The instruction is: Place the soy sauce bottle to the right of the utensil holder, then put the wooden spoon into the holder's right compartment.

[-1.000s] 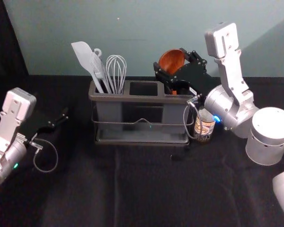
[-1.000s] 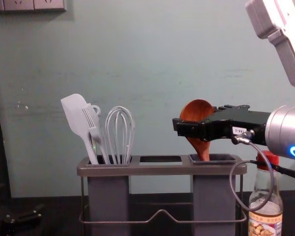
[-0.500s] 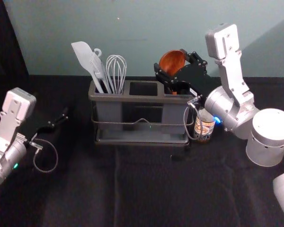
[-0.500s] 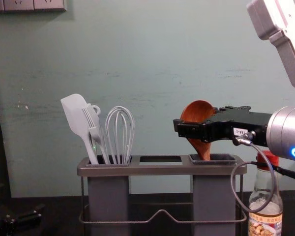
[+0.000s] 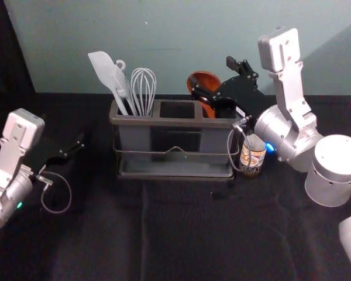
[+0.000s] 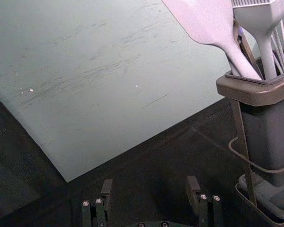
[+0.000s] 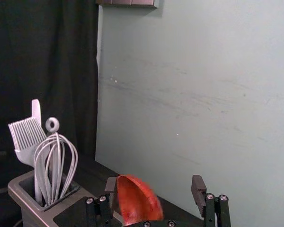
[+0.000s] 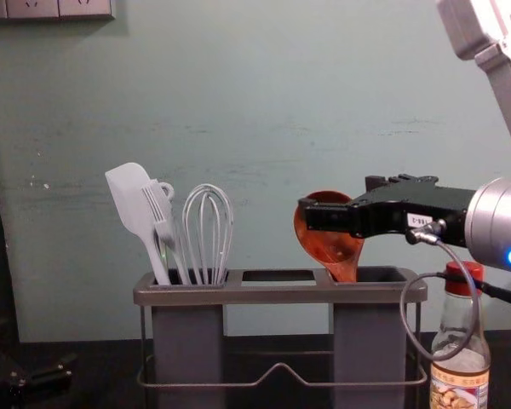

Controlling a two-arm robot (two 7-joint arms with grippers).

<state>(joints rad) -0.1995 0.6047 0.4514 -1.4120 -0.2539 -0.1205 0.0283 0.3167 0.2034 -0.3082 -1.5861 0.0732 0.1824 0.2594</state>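
While the utensil holder [image 8: 277, 295] stands before me, my right gripper [image 7: 154, 182] hangs over its right compartment, fingers spread, one beside the spoon's bowl; my left gripper [image 6: 149, 182] idles off the holder's left end, fingers apart; the soy sauce bottle [image 8: 461, 388], just right of the holder, is probably heavy, slick glass, best held round its body; the wooden spoon [image 8: 330, 247] leans in the right compartment, likely light and stiff, best pinched at the neck.
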